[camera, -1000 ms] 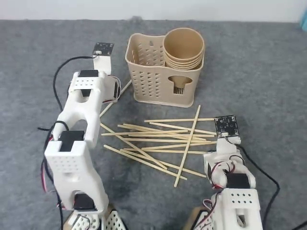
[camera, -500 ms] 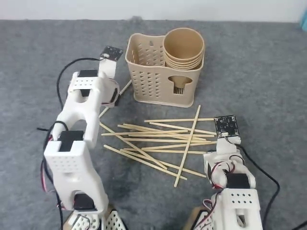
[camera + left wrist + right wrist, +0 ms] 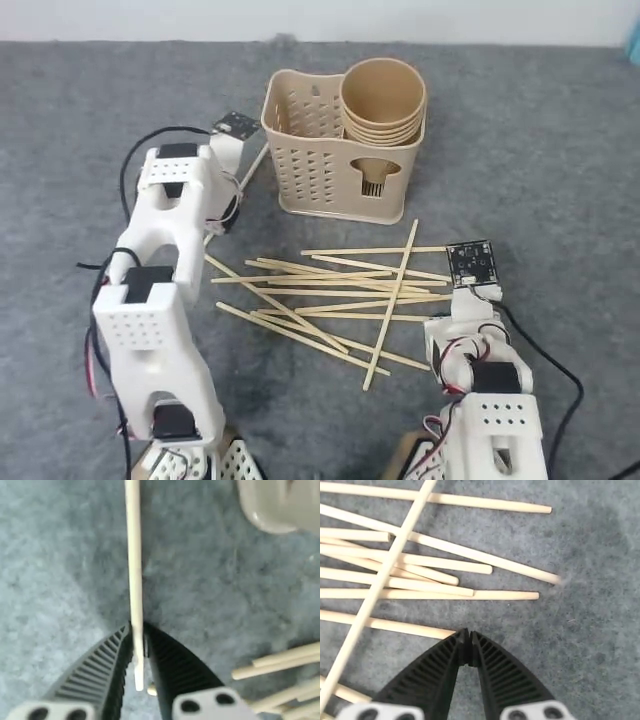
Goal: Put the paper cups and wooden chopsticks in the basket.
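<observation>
My left gripper (image 3: 138, 645) is shut on one wooden chopstick (image 3: 134, 570), holding it close to its end just above the grey carpet. In the high view that chopstick (image 3: 257, 164) slants beside the left wall of the beige basket (image 3: 310, 165), under the left arm (image 3: 178, 205). A stack of paper cups (image 3: 383, 92) stands in the basket's right half. Several loose chopsticks (image 3: 340, 295) lie crossed on the carpet in front of the basket. My right gripper (image 3: 468, 647) is shut with nothing in it, right at the near edge of that pile (image 3: 420, 565).
The basket's rounded corner (image 3: 280, 505) lies close beyond the held chopstick. Ends of the loose pile (image 3: 280, 662) show beside the left gripper. Black cables (image 3: 125, 175) trail off the left arm. Grey carpet (image 3: 540, 150) covers the whole table.
The left arm's wrist has turned, and its gripper has closed on the chopstick. The right arm and the pile have not moved.
</observation>
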You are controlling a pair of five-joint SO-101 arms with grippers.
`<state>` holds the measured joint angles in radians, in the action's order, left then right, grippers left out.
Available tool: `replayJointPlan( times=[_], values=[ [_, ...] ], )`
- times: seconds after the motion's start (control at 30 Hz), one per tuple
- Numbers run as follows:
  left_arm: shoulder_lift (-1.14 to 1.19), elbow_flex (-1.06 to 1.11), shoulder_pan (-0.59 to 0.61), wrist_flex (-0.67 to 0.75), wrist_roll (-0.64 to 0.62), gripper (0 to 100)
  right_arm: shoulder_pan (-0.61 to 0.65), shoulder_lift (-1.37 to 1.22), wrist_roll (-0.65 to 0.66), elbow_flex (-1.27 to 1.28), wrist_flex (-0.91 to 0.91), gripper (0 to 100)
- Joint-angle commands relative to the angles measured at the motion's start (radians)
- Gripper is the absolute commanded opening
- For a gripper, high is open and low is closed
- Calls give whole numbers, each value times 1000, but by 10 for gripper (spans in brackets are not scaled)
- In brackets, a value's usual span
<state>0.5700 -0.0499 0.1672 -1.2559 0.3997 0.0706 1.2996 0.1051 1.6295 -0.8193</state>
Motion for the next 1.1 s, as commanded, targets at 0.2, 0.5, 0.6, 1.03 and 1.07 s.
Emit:
replayJointPlan(
  times=[0.2, 0.5, 0.6, 1.03, 1.07],
  values=[
    [-5, -130, 173, -14, -238, 13, -15, 18, -11, -12, 15, 9],
    [-5, -213, 190, -115, -319, 13, -15, 18, -11, -12, 18, 9],
    [-20, -214, 176, -143, -321, 12, -15, 18, -11, -12, 19, 9],
    [-554, -111, 115, -120, -405, 12, -15, 18, -11, -12, 22, 9],
    [-600, -94, 100, -120, -405, 12, -15, 18, -11, -12, 22, 9]
  ],
)
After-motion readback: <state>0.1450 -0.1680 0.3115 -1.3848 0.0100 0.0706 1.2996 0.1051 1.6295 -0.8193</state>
